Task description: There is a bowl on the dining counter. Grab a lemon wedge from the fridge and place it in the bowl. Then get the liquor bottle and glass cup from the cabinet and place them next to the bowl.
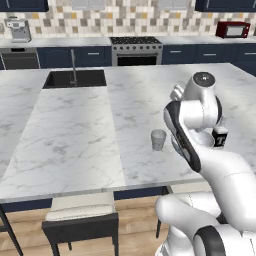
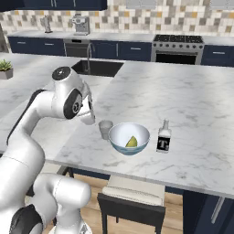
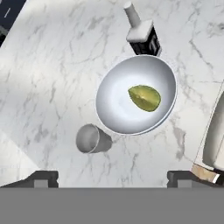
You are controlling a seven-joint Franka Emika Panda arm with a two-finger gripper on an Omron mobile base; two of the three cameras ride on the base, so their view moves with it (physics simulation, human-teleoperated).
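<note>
A: Right at the near edge of the counter (image 2: 192,105) we've got the whole set lined up. The cup (image 2: 105,129) stands upright just beside the bowl (image 2: 129,137), on its left in the right base view.

B: And the lemon wedge (image 2: 131,142) lies inside the bowl, yellow-green, a little off centre. From the hand camera you look straight down on it (image 3: 145,97).

A: On the bowl's other side stands the bottle (image 2: 164,137), upright, black label with white lettering, close to the rim. Whether it touches the bowl I cannot tell.

B: What about the gripper (image 3: 113,177)?

A: Up above the counter, fingers spread wide apart, nothing between them. The cup (image 3: 92,138) sits just beyond the tips in the hand view, the bowl (image 3: 111,98) past it, the bottle (image 3: 141,31) farthest.

B: Looking further back, the sink (image 1: 75,78) is set into the marble with its faucet (image 1: 73,67) rising over it.

A: Against the tiled wall stand the stove (image 1: 136,50), a red microwave (image 1: 233,29) and a coffee machine (image 1: 19,30).
</note>
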